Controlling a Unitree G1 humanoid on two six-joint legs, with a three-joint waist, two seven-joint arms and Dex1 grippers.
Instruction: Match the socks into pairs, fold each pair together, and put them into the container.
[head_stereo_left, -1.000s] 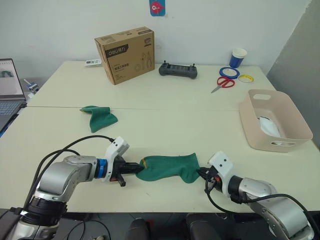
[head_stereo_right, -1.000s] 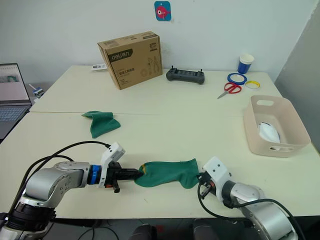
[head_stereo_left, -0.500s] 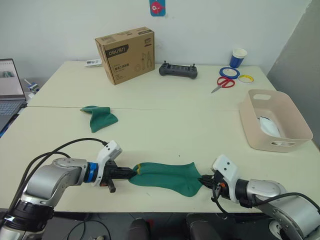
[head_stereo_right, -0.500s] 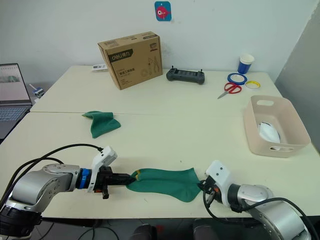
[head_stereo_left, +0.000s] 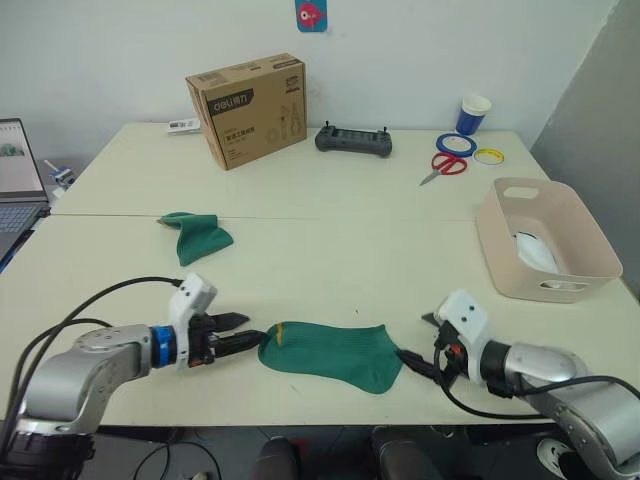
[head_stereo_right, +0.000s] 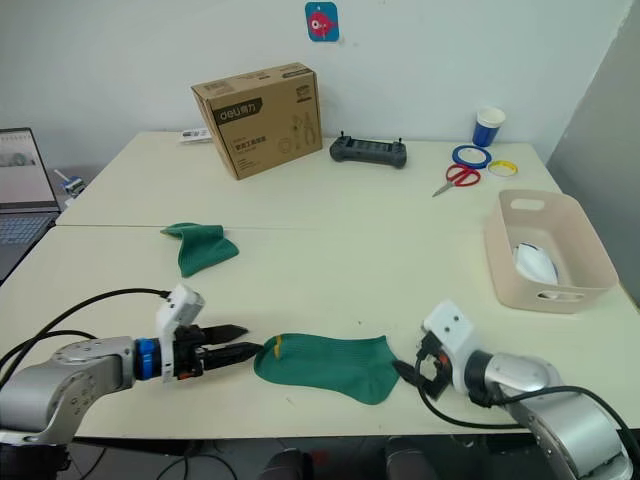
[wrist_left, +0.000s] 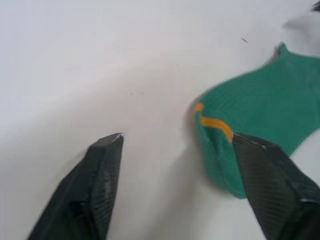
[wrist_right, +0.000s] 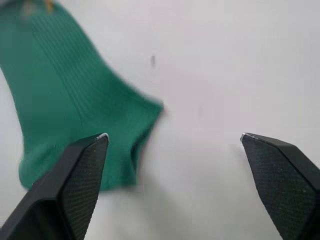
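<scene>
Flat green sock: a soft dark green ankle sock with a small yellow stripe lies spread out flat near the front edge of the pale cream table, between the two end effectors.
Left end effector: the left end effector is released, its two black fingers spread apart, and its tips sit just beside the striped end of the sock.
Right end effector: the right end effector is released too, with its fingers wide apart just beside the other end of the sock.
Second green sock: another dark green sock lies crumpled farther back on the left side of the table.
Container: the pale pinkish-beige plastic tub stands at the right edge of the table, with something white lying inside it.
Far side: a brown cardboard box stands near the wall.
</scene>
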